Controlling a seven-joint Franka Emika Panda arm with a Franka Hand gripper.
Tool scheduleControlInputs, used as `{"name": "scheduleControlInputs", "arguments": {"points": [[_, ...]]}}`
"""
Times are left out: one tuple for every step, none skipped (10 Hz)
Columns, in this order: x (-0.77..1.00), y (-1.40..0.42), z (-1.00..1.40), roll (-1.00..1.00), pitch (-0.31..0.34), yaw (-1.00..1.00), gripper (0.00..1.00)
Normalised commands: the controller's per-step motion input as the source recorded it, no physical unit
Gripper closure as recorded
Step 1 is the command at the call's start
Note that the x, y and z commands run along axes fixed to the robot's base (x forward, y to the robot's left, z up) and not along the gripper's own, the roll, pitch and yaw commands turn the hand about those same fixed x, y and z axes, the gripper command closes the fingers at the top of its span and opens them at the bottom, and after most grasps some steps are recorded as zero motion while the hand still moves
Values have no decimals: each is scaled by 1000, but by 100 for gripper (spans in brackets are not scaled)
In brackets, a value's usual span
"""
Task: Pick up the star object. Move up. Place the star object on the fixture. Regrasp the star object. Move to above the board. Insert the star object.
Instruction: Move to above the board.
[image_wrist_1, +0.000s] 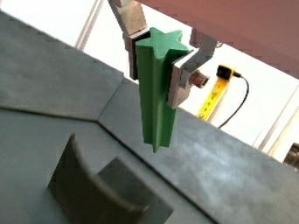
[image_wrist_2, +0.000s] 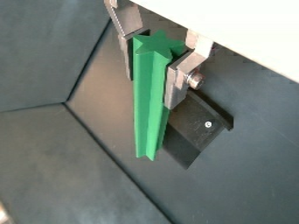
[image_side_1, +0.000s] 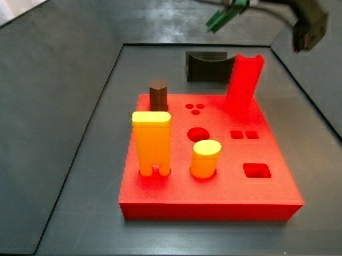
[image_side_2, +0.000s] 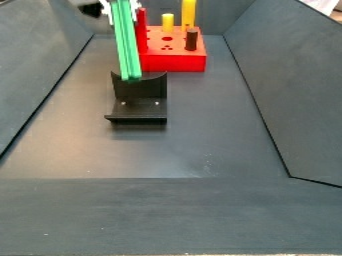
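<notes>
One gripper (image_wrist_1: 159, 73) is hanging above the floor, and two silver fingers (image_wrist_2: 177, 84) are showing on it. Those two are clamping one green star object (image_wrist_1: 156, 98) between them. One dark fixture (image_side_2: 138, 101) is sitting directly beneath the gripper. One red board (image_side_1: 214, 197) is lying lower than the gripper and off to its side. Four pegs are standing on that board, all below the gripper's level: one tall red peg (image_side_1: 246, 82), one tall yellow-orange peg (image_side_1: 151, 140), one short yellow cylinder (image_side_1: 205, 158) and one brown cylinder (image_side_1: 159, 96). Several holes are showing in the board; their exact number cannot be told.
</notes>
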Motion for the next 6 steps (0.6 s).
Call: {"name": "scheduleControlInputs", "arguments": {"points": [[133,-2,1000,-29,29,240,100],[120,-5,1000,-26,-12,191,100],[114,-5,1000,-26,-29,165,100],[97,-6,1000,-25,-41,97,100],[91,-7,1000,-23,-40,70,100],[68,-8,935,-16,-23,27,100]]}}
